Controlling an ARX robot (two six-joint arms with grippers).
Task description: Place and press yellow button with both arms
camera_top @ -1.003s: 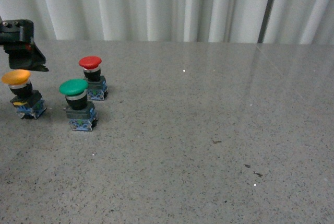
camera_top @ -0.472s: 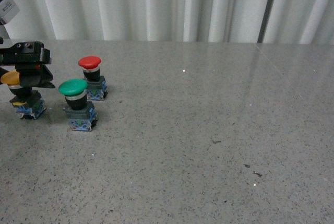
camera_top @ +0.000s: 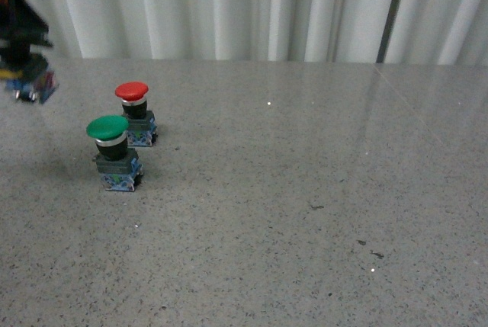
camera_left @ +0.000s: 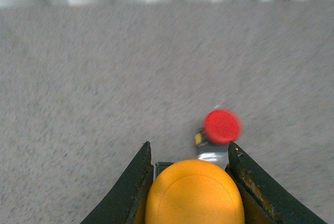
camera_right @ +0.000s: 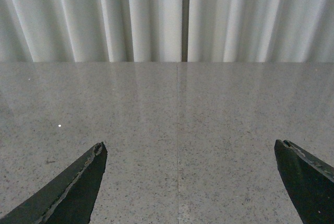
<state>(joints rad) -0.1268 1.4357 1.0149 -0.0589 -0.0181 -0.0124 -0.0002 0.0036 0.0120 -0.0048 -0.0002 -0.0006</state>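
Note:
My left gripper [camera_top: 23, 56] is at the far left of the front view, blurred, raised above the table. It is shut on the yellow button [camera_top: 32, 87], whose blue-grey base hangs below it. In the left wrist view the yellow cap [camera_left: 194, 192] sits between my two black fingers [camera_left: 133, 182], and my left gripper [camera_left: 190, 153] is over the table, with the red button [camera_left: 221, 128] beyond it. My right gripper [camera_right: 190, 153] is open and empty over bare table in the right wrist view. It does not show in the front view.
A green-capped button [camera_top: 113, 152] and a red-capped button [camera_top: 134, 113] stand on the grey speckled table [camera_top: 305, 190] at the left. White curtains [camera_top: 252, 7] hang behind the table's far edge.
My left gripper closed on the yellow button and lifted it off the table, up and toward the far left. The green and red buttons have not moved.

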